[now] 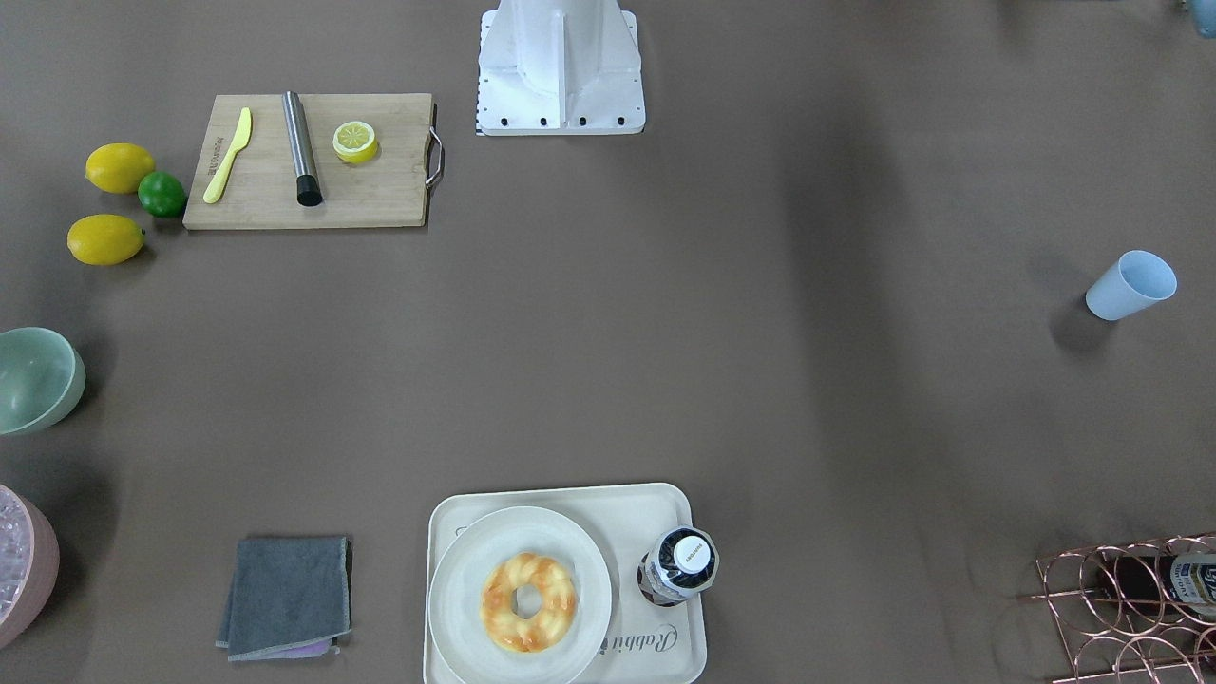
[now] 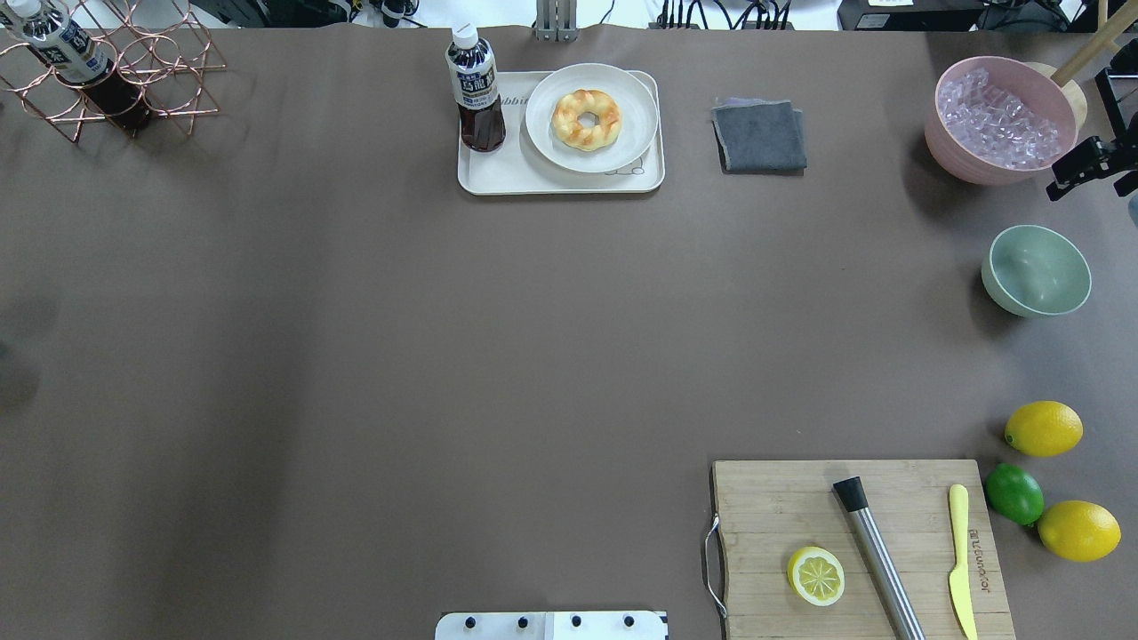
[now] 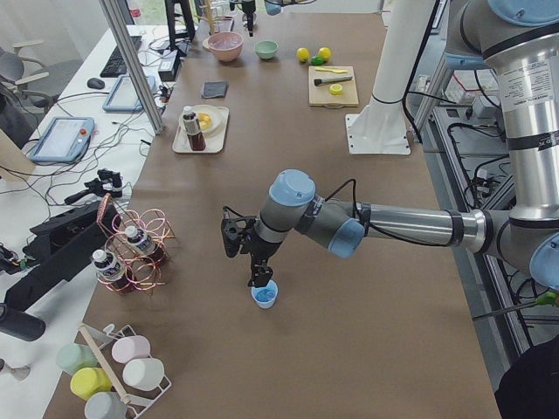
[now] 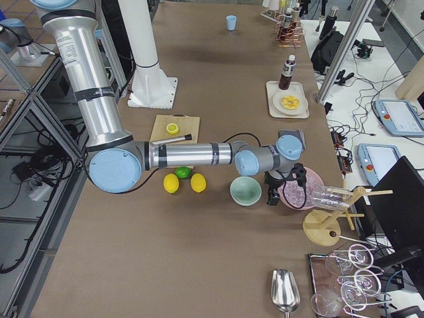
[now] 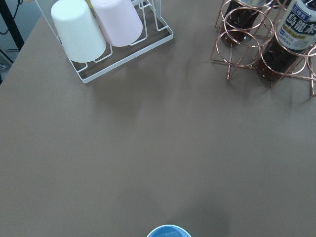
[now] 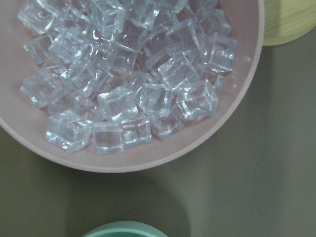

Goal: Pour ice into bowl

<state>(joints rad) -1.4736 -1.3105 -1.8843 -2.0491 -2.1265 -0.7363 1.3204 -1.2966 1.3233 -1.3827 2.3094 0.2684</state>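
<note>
The mint-green bowl [image 2: 1036, 269] stands at the table's right end and looks bare inside; its rim [image 6: 123, 229] just shows in the right wrist view. The ice is not in view as a separate handful. My right gripper [image 2: 1089, 185] hangs open between the bowl and a pink tub [image 2: 956, 156] heaped with clear cubes [image 6: 123, 74]. At the far left end, my left gripper [image 3: 259, 278] hovers right above a pale blue cup [image 3: 265, 297]. The gripper is open. The cup's inside is in view.
A tray [image 2: 498, 178] holds a doughnut plate and a bottle, with a grey cloth [image 2: 760, 133] beside it. A cutting board [image 2: 773, 507] carries a lemon half, a metal tube and a knife; lemons and a lime lie beside it. A wire bottle rack [image 2: 133, 62] stands far left.
</note>
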